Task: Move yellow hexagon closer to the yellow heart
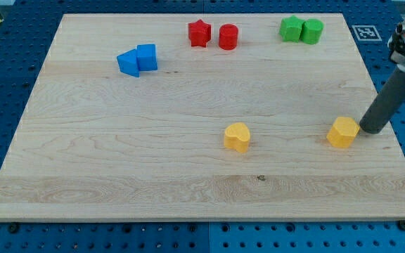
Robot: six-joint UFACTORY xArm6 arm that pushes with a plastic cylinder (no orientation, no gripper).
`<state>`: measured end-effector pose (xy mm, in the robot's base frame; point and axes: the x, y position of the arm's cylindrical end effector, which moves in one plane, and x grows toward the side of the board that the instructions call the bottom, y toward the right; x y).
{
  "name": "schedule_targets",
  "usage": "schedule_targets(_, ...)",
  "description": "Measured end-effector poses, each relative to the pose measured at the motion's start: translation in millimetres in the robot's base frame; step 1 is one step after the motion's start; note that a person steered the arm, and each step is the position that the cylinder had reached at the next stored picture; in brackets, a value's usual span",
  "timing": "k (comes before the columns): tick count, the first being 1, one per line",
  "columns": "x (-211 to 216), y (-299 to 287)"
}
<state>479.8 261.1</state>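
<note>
The yellow hexagon (343, 132) lies on the wooden board at the view's lower right. The yellow heart (237, 137) lies near the bottom middle, well to the hexagon's left. My tip (368, 131) is at the end of the dark rod that slants down from the view's right edge. It rests just to the right of the hexagon, touching or almost touching its right side.
A red star (199, 33) and a red cylinder (228, 36) sit at the top middle. Two green blocks (291, 29) (312, 31) sit at the top right. Two blue blocks (129, 63) (147, 57) sit at the upper left. The board's right edge (392, 133) runs close behind the tip.
</note>
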Motion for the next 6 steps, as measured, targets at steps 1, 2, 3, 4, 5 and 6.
schedule_targets(1,5.5,0.0)
schedule_targets(2,10.0,-4.0)
schedule_targets(3,-6.5,-28.5)
schedule_targets(4,-3.1,-43.1)
schedule_targets(5,0.2,-28.8)
schedule_targets(6,1.0,4.3)
